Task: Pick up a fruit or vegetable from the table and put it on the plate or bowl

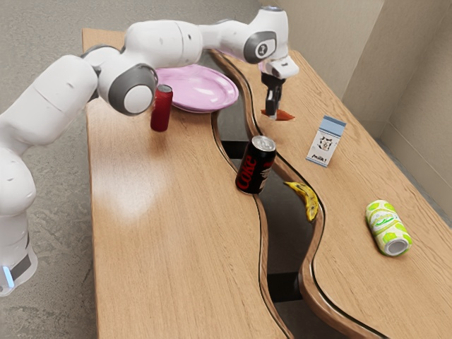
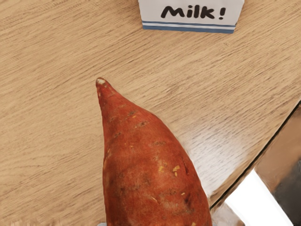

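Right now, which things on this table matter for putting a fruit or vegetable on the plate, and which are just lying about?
Part of the job:
hand
sweet potato, held in the hand
pink plate
banana, another possible pick

Just lying about:
red can
black can
milk carton
green can, on its side

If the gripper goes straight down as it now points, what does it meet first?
Probably the bare tabletop; the sweet potato is already held between the fingers, above the table.
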